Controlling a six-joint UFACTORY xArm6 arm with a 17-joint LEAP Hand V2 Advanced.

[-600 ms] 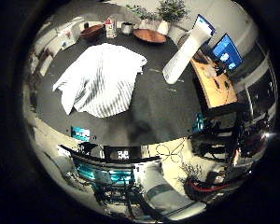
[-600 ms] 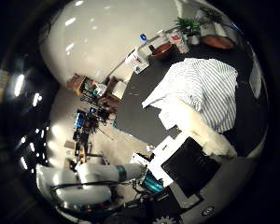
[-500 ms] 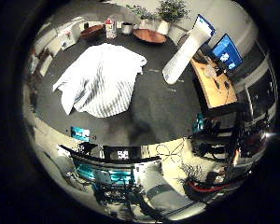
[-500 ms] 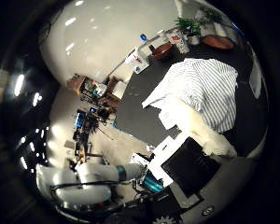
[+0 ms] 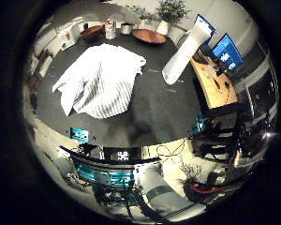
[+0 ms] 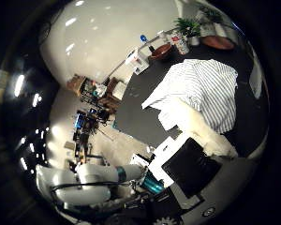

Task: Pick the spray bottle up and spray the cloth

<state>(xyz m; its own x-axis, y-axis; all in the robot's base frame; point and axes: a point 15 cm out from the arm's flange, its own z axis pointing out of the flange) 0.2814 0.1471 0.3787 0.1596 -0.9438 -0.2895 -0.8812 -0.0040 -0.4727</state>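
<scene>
A white cloth with thin grey stripes (image 5: 100,77) lies crumpled on the black table (image 5: 150,112). A tall white bottle-like thing (image 5: 185,49), which I take for the spray bottle, stands upright on the table beside the cloth, apart from it. My hand (image 6: 196,161) hangs high above the table's near side. One white finger (image 6: 196,124) reaches out straight over the cloth's edge, with nothing held. The bottle is far from the palm.
At the table's far end stand a brown bowl (image 5: 91,33), a labelled canister (image 5: 110,28), a flat brown plate (image 5: 149,36) and potted plants (image 5: 171,9). A wooden desk (image 5: 215,84) with monitors (image 5: 227,49) stands beyond the bottle's side of the table.
</scene>
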